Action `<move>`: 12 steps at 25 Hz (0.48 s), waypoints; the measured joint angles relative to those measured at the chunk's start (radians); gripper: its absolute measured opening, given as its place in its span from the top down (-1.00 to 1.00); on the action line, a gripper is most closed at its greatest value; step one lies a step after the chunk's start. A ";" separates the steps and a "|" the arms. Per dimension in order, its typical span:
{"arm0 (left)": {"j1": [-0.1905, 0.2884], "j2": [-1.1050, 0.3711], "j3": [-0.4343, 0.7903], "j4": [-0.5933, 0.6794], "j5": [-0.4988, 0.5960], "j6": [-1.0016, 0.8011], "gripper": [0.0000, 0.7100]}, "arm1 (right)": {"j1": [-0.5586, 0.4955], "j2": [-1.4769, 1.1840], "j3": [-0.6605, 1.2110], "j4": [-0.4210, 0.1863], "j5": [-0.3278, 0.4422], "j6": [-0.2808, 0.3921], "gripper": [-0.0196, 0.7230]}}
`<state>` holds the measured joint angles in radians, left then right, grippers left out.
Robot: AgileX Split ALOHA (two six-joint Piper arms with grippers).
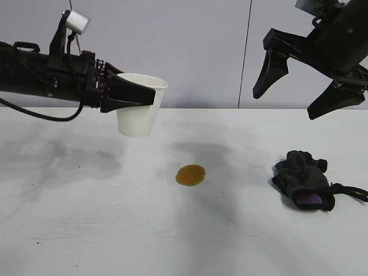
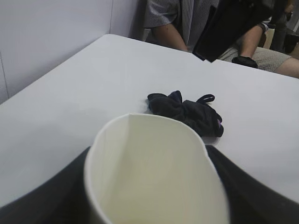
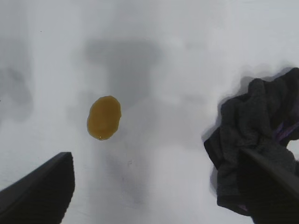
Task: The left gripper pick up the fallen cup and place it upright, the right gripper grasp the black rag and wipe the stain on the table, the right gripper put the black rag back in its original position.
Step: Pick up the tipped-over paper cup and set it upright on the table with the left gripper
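Note:
My left gripper [image 1: 140,95] is shut on the white paper cup [image 1: 138,119] and holds it mouth-up in the air above the left half of the table [image 1: 86,218]. In the left wrist view the cup [image 2: 154,172] has its rim pressed oval between the black jaws. The orange-brown stain [image 1: 190,175] lies mid-table, right of and below the cup. The black rag [image 1: 302,179] lies crumpled at the right, purple patch showing. My right gripper [image 1: 286,104] hangs open high above the rag. In the right wrist view the stain [image 3: 103,117] and the rag [image 3: 254,130] lie below its spread fingers [image 3: 37,191].
A seated person [image 2: 187,23] is at the table's far edge in the left wrist view. A grey wall [image 1: 201,52] stands behind the table. Bare tabletop lies to the left of the stain and in front of it.

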<state>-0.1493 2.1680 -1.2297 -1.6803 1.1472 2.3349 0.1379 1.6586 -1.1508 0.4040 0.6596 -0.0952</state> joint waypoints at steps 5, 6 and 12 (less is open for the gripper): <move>0.000 0.064 0.005 -0.006 0.000 0.082 -0.23 | 0.000 0.000 0.000 -0.001 0.000 -0.001 -0.81; 0.000 0.068 0.010 -0.009 0.000 0.102 -0.23 | 0.000 0.000 0.000 -0.003 0.000 -0.002 -0.81; 0.017 0.070 0.101 -0.015 0.000 0.263 -0.22 | 0.000 0.000 0.000 -0.004 0.001 -0.003 -0.81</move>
<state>-0.1319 2.2381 -1.1282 -1.6952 1.1472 2.5976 0.1379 1.6586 -1.1508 0.3998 0.6605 -0.0981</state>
